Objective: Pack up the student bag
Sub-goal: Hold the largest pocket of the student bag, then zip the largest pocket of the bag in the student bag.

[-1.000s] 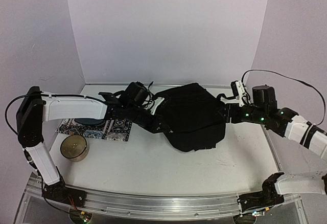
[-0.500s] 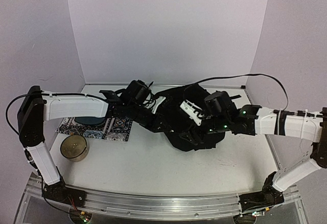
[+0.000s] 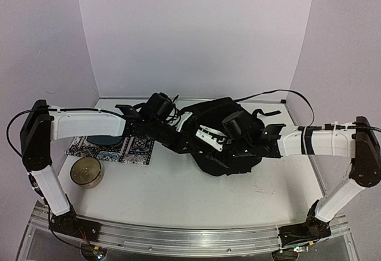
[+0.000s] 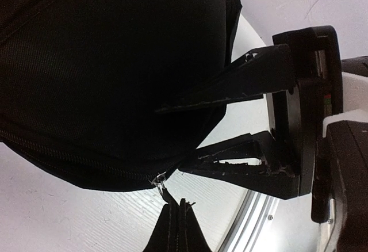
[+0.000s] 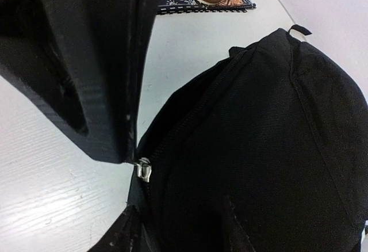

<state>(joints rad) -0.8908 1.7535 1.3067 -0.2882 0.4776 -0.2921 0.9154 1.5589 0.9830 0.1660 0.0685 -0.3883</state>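
Student bag (image 3: 209, 118) lies centre-far on table (image 3: 178, 195). Left gripper (image 4: 171, 206) at bag's left edge, fingers pressed together, pinching zipper pull (image 4: 159, 179). Right gripper (image 4: 172, 140) fingers spread, straddling bag edge beside same pull.

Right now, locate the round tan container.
Top view: the round tan container sits at the left of the table, by the near edge of the patterned mat.

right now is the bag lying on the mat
No, the bag lies on the white table, to the right of the mat.
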